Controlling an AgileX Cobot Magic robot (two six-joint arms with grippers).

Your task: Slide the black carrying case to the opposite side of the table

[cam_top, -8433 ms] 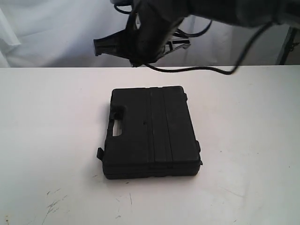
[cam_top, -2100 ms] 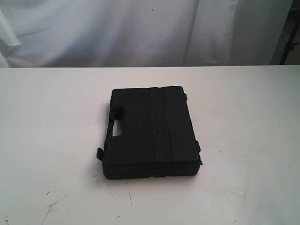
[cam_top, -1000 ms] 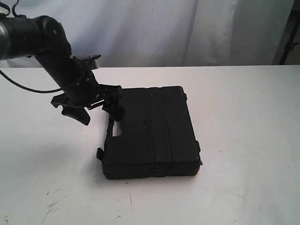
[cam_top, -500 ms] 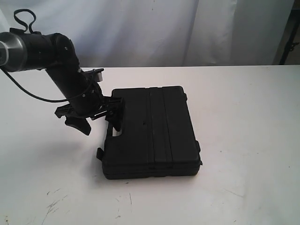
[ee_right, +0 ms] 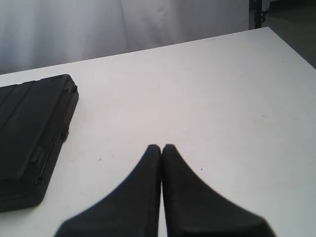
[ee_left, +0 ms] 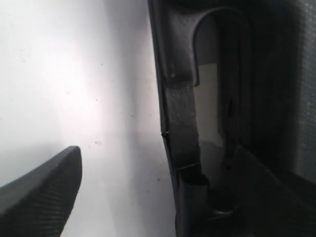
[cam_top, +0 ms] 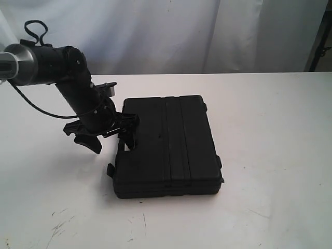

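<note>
Wide-spread left end effector (cam_top: 108, 138) straddles black case (cam_top: 171, 148) handle; right end effector (ee_right: 161, 147) closed.

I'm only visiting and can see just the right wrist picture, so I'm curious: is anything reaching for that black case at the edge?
Observer: Yes. The exterior view shows the left gripper open at the handle side of the black case, one finger reaching into the handle opening.
Operator: Is it squeezing the handle?
Observer: No. The left wrist view shows the handle bar between the fingers, with bare table separating it from the outer finger.
</note>
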